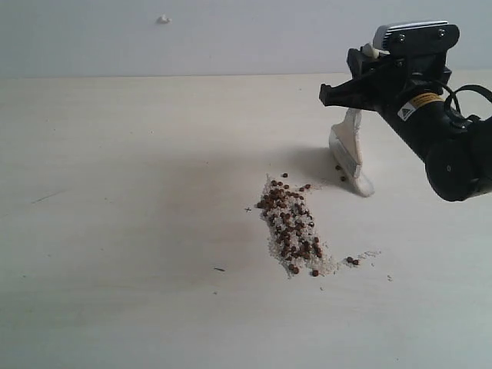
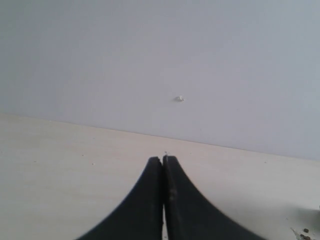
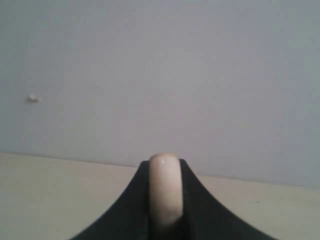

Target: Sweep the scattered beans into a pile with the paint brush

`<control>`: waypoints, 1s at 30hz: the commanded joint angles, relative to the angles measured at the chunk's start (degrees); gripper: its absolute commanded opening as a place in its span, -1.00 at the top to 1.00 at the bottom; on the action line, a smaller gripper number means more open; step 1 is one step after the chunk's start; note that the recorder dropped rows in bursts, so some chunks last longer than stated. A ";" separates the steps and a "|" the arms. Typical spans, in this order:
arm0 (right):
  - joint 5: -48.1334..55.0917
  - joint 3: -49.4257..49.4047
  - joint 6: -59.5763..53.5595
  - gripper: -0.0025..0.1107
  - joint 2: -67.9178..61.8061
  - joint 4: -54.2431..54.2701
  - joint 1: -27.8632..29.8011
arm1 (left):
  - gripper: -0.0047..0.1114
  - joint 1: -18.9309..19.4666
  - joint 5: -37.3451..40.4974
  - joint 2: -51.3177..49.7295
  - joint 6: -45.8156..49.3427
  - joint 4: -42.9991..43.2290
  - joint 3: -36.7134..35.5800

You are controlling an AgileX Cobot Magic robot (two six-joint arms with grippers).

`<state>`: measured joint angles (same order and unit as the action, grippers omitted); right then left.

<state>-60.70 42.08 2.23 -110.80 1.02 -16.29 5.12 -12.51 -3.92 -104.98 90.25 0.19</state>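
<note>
Right tool (image 1: 354,97) clamped on wide, pale wooden-handled paint brush (image 1: 350,154), bristles down on light tabletop (image 1: 115,231). Tiny reddish-brown beans (image 1: 290,223) mostly heaped at its eight o'clock; strays at heap's four o'clock. Advise short, light inward strokes. Left tool (image 2: 163,167) together.

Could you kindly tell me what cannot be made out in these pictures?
Left claw: outside the exterior view's edge.
Paint brush: bristles hidden behind the right claw in the right wrist view.
Beans: too small to count; nearly all cut off in the left wrist view.
</note>
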 commanded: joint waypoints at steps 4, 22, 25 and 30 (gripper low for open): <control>3.89 0.10 11.08 0.96 -0.48 -8.21 0.05 | 0.92 0.02 0.23 0.22 0.04 -0.19 -0.19; 4.30 0.10 21.00 0.96 2.21 -14.85 0.05 | 0.92 0.02 0.23 0.22 0.04 -0.19 -0.19; 5.65 0.10 21.00 0.96 4.80 -14.85 0.05 | 0.92 0.02 0.23 0.22 0.04 -0.19 -0.19; 17.23 0.10 18.24 0.96 11.95 -14.85 0.05 | 0.92 0.02 0.23 0.22 0.04 -0.19 -0.19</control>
<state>-47.70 42.08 21.61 -101.88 -14.07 -16.29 5.12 -12.51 -3.92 -104.98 90.25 0.19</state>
